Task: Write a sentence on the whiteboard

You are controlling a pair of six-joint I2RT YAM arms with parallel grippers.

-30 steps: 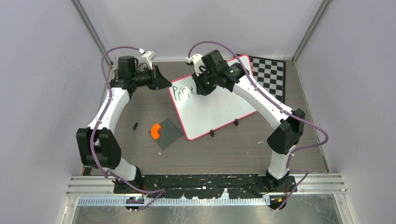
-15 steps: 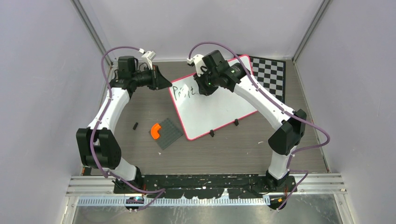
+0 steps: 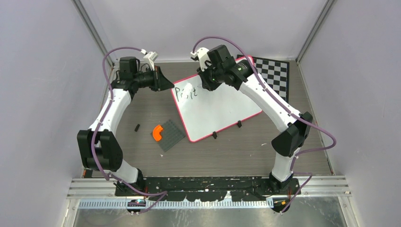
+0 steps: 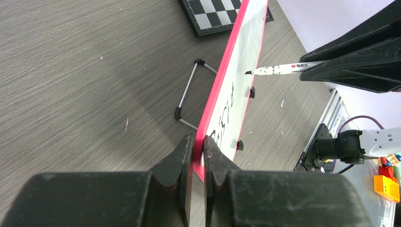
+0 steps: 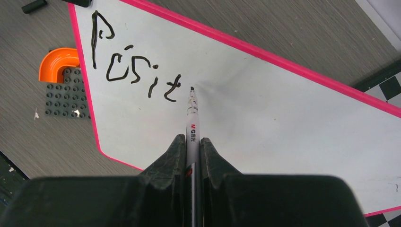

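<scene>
Pinching the whiteboard [image 3: 222, 106] rim, mid-frame in the top view, my left fingers [image 4: 182, 161] steady it. Right fingers [image 5: 170, 158] are clamped on the marker [image 5: 192, 118]. Its tip sits just right of the sentence [image 5: 132, 71], "Posit"; the line runs rightward, so the right arm likely writes on.

Bare tabletop [image 3: 227, 151] lay open between the arm bases and the whiteboard [image 3: 222, 111]. A studded plate [image 3: 171, 134] crowded its near left edge. The left tool [image 4: 198, 141] clamped its far left corner, the right tool [image 5: 191, 140] and marker [image 5: 193, 118] hung above it, and the chessboard [image 3: 274, 76] lay behind.
</scene>
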